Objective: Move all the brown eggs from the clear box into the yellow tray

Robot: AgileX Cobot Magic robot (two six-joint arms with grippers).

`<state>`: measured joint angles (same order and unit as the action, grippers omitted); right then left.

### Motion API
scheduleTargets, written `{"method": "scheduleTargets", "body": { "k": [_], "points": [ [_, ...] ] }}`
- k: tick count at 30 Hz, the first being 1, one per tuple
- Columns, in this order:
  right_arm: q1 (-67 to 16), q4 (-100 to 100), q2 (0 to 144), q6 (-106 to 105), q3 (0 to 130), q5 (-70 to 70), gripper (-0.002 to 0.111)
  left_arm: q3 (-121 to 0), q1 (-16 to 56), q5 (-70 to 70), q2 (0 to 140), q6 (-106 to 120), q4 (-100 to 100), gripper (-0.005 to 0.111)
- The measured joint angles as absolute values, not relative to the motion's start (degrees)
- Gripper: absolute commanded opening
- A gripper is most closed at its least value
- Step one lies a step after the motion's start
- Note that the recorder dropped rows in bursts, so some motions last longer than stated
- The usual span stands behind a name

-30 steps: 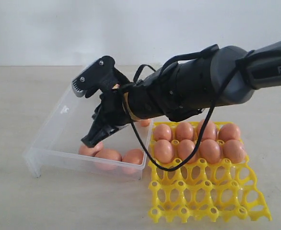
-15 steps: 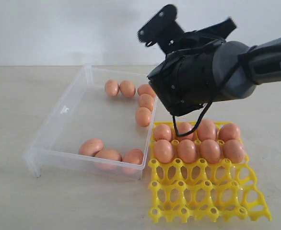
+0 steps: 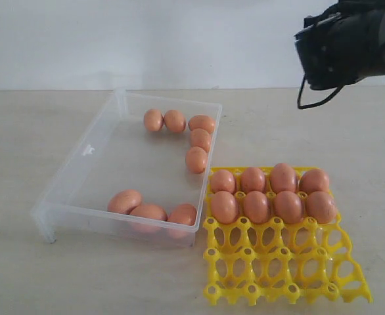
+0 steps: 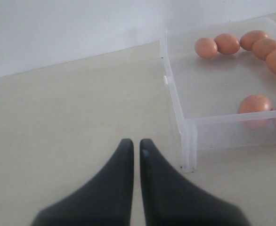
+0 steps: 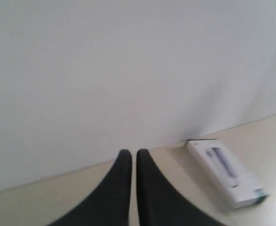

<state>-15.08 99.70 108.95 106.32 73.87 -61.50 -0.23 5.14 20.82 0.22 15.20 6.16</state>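
The clear box [image 3: 81,161] lies at left. Several brown eggs [image 3: 196,159] line its far right corner, and three brown eggs [image 3: 148,212] rest against its near wall. The yellow tray [image 3: 278,269] sits to its right with several brown eggs [image 3: 256,205] filling its two back rows. My right arm [image 3: 343,42] is raised at the upper right, far from both. My right gripper [image 5: 130,153] is shut and empty, facing the wall. My left gripper [image 4: 133,142] is shut and empty, held well above the table, back from the clear box [image 4: 187,146].
The tray's two front rows [image 3: 245,252] hold nothing. A flat white packet [image 5: 227,172] lies on the table by the wall in the right wrist view. A pale wall backs the table.
My right arm has lifted out of the clear box and swung up to the upper right. The eggs in the box and tray have not moved.
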Motion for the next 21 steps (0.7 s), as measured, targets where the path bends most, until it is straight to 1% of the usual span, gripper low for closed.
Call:
{"method": "scheduleTargets", "body": {
  "k": [1, 6, 7, 9, 11, 15, 17, 21],
  "points": [
    [-13.53, 99.70, 108.95, 100.72, 74.00, -60.72, 0.000, -0.23, 5.14, 20.82, 0.22, 15.20, 6.16, 0.004],
    [-5.50, 96.32, 109.20, 57.73, 74.14, -58.24, 0.000, -0.23, 5.14, 20.82, 0.22, 15.20, 6.16, 0.004],
    [-4.13, 93.53, 109.47, 50.01, 74.14, -58.76, 0.000, -0.23, 5.14, 20.82, 0.22, 15.20, 6.16, 0.004],
    [-1.05, 81.72, 109.70, 35.30, 74.31, -62.93, 0.000, -0.23, 5.14, 20.82, 0.22, 15.20, 6.16, 0.004],
    [1.61, 64.09, 109.63, 22.83, 74.74, -67.31, 0.000, -0.23, 5.14, 20.82, 0.22, 15.20, 6.16, 0.004],
    [4.89, 20.30, 107.57, 1.84, 73.81, -70.21, 0.000, -0.23, 5.14, 20.82, 0.22, 15.20, 6.16, 0.004],
    [4.72, -1.70, 106.46, -11.91, 73.40, -70.45, 0.000, -0.23, 5.14, 20.82, 0.22, 15.20, 6.16, 0.004],
    [1.98, -37.88, 105.33, -41.67, 73.40, -70.31, 0.000, -0.23, 5.14, 20.82, 0.22, 15.20, 6.16, 0.004]
  ]
}}
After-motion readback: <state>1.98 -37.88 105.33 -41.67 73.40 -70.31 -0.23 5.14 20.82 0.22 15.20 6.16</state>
